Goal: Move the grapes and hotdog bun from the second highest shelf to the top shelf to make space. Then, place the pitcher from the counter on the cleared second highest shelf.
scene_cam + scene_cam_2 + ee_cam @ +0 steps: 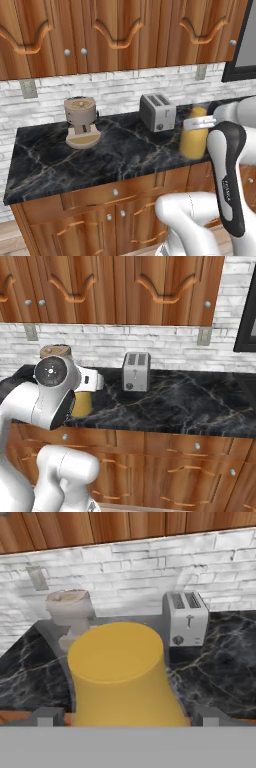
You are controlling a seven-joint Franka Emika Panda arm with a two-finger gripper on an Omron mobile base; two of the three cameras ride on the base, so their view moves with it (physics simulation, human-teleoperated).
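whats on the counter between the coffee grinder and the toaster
Nothing: bare black marble counter lies between the tan coffee grinder and the silver toaster, clearest in the left base view.

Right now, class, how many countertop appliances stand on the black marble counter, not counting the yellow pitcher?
2. A silver toaster stands at the back of the counter near the wall, just left of the pitcher. A tan coffee machine stands further left. Others may be hidden behind the arm.

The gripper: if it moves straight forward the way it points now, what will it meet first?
Most likely the pitcher: it stands on the counter between the open gripper's fingertips. The toaster stands farther back.
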